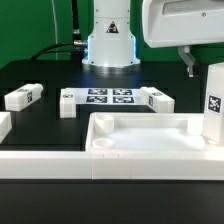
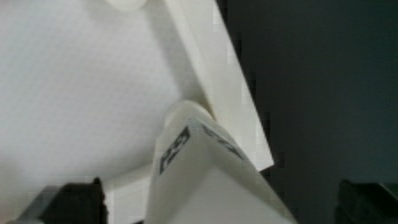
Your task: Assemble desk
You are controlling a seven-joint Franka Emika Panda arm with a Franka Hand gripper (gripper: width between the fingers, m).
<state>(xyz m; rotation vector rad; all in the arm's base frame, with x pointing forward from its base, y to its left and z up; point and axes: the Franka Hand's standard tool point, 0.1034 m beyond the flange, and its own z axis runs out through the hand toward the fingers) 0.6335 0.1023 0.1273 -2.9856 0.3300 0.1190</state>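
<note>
Exterior view | leg [image 1: 213,100] upright, long axis vertical, at desk top [image 1: 140,121] corner | fingers [image 2: 75,203] spread, straddling leg

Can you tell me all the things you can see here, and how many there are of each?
Large white plastic tray-like desk top: one, white, near the front of the table, just behind the rail.
Square white plastic desk legs with black-and-white tags: four, white; one upright at the desk top's corner on the exterior view's right, three farther back either side of the marker board.
Thin flat marker board: one, white with black tags, mid-table.
Long low rail: one, white, along the front.
Flat table: one, black.
Robot base: one, white, at the back.
Two-finger gripper: one, dark fingers, open, either side of the upright leg.
</note>
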